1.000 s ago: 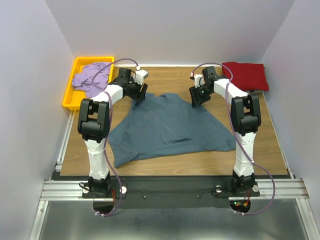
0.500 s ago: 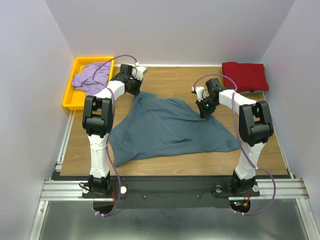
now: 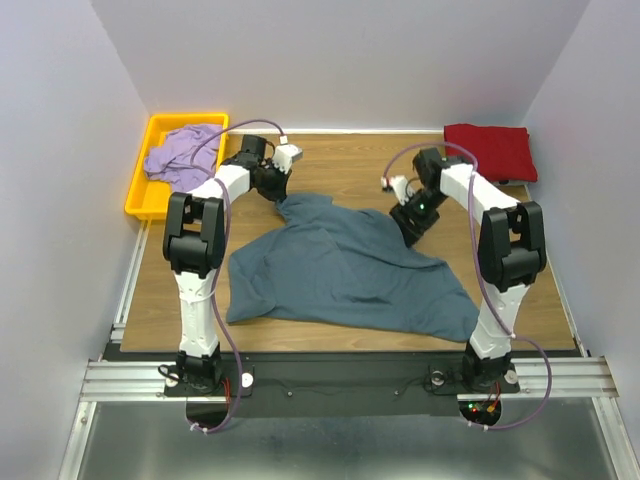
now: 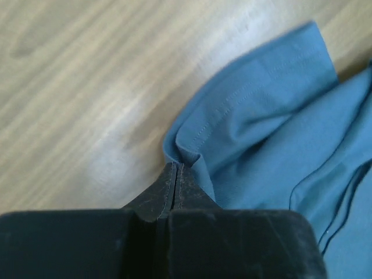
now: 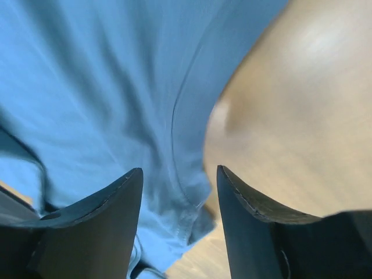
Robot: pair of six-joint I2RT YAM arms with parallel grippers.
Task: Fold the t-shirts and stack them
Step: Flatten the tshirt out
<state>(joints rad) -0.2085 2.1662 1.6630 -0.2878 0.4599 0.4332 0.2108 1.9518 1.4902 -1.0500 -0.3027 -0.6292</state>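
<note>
Left tool (image 4: 176,168) pinches the far hem of the blue-grey t-shirt (image 3: 340,270); I see my right tool (image 5: 179,175) gaping open directly over its opposite far edge.

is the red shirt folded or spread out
Folded: the red t-shirt lies as a compact, flat rectangle in the far right corner.

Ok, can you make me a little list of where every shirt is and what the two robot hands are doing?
blue shirt: spread out and rumpled, middle of the table
red shirt: folded, far right corner
purple shirt: crumpled in the yellow tray, far left
left gripper: shut, pinching the blue shirt's edge
right gripper: open, over the blue shirt's other edge, holding nothing
stack: not started
</note>
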